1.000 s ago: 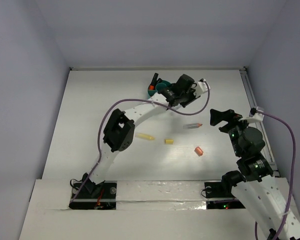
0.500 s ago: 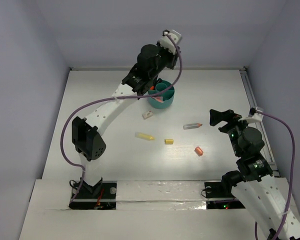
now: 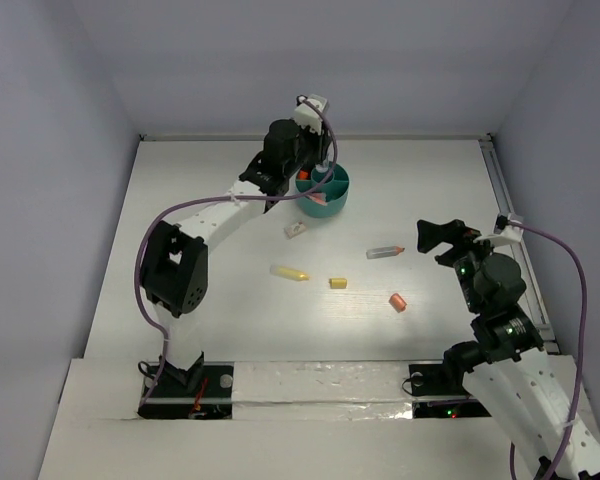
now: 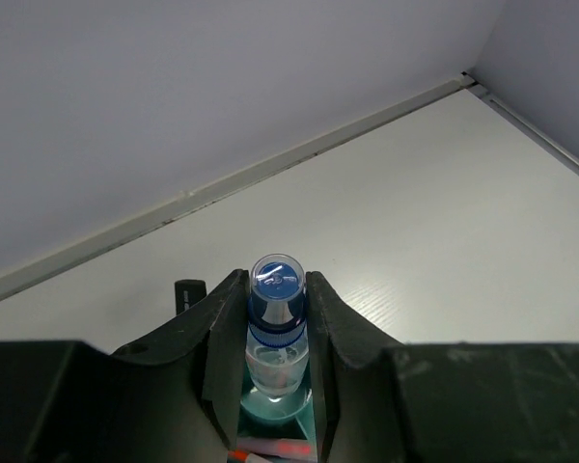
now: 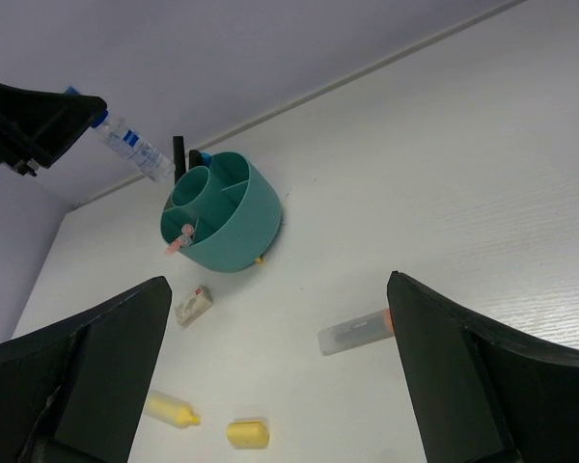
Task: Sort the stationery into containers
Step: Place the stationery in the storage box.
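At 12 o'clock on the table (image 3: 210, 220), near the far wall, stands the teal organizer (image 5: 236, 236), and the left gripper (image 4: 276, 285) hangs just above its 11 o'clock rim. Its fingers are clamped on a clear marker with a blue cap (image 5: 133, 147). The cap end is up and the body is tilted, with the lower end pointing down toward the organizer. The left wrist view shows teal directly beneath the marker. Whether the lower end has entered a cell cannot be told.

Step in hand, as judged: depositing this marker.

Contents already visible:
- a pink pen (image 5: 181, 239) in an outer cell
- a black pen (image 5: 179, 159) upright at the far rim

The right gripper (image 3: 426, 237) is at 4 o'clock from the organizer, well apart from it. Its jaws are spread wide and hold nothing.

Loose items, with bearings taken from the organizer:
- white eraser (image 3: 295, 230), 7 o'clock, near
- yellow marker (image 3: 289, 272), 7 o'clock, farther
- small yellow piece (image 3: 337, 283), 6 o'clock
- grey marker with an orange tip (image 3: 385, 251), between 4 and 5 o'clock
- orange piece (image 3: 398, 301), 5 o'clock

Next move, as judged:
1. Bring the marker closer to upright over a free cell.
2. Lower it until the rim guides the body.
3. Part the fingers and lift straight up, so the cap does not catch.

Five items remain on the table, so the sort is roughly at its midpoint. The grey marker lies closest to the right gripper.
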{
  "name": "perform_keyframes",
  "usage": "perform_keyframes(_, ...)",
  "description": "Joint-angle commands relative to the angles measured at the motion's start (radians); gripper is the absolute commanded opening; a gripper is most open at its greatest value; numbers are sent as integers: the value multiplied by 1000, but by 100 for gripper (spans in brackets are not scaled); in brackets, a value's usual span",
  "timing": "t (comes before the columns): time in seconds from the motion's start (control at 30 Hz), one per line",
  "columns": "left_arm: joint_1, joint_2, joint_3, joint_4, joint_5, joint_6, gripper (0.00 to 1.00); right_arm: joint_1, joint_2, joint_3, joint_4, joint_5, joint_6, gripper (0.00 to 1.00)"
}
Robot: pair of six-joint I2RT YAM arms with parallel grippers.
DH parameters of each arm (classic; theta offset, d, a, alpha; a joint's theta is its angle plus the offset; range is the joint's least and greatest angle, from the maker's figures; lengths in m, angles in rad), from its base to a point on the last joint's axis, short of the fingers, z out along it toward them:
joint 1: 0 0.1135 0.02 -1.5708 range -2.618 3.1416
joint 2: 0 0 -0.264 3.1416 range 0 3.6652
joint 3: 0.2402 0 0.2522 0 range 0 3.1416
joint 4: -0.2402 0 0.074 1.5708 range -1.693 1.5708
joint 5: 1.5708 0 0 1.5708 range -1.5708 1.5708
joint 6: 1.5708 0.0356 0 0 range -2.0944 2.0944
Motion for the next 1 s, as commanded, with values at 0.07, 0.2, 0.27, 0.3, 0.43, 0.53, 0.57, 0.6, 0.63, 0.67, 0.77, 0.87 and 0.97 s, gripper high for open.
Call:
perform_keyframes(0.07,6,-71,-57,191,38,-50,0,-5,3,-2,63,-7,0,100)
perform_keyframes(0.2,6,-66,-84,212,51,-56,0,-5,4,-3,64,-6,0,100)
perform_keyframes(0.27,6,-63,-98,227,51,-55,0,-5,6,-2,66,-7,-2,100)
perform_keyframes(0.3,6,-60,-100,229,52,-53,0,-5,9,-2,66,-7,-2,100)
perform_keyframes(0.43,6,-57,-104,241,58,-50,0,-5,9,-3,67,-9,0,100)
perform_keyframes(0.53,6,-51,-104,243,63,-50,0,-5,13,-3,72,-14,-2,100)
perform_keyframes(0.57,6,-49,-101,243,65,-50,0,-5,13,-3,72,-14,-2,100)
perform_keyframes(0.6,6,-45,-101,244,69,-50,0,-5,13,-3,72,-15,-2,100)
perform_keyframes(0.63,6,-42,-101,243,72,-48,0,-5,13,-3,72,-15,-2,100)
perform_keyframes(0.67,6,-37,-103,243,78,-48,0,-5,13,-2,73,-17,-2,100)
perform_keyframes(0.77,6,-29,-110,249,77,-45,0,-5,21,-3,75,-18,-2,100)
perform_keyframes(0.87,6,-23,-121,255,68,-39,0,-5,27,-3,75,-26,-2,100)
perform_keyframes(0.97,6,-17,-126,257,63,-32,0,-5,29,-2,77,-29,-3,100)
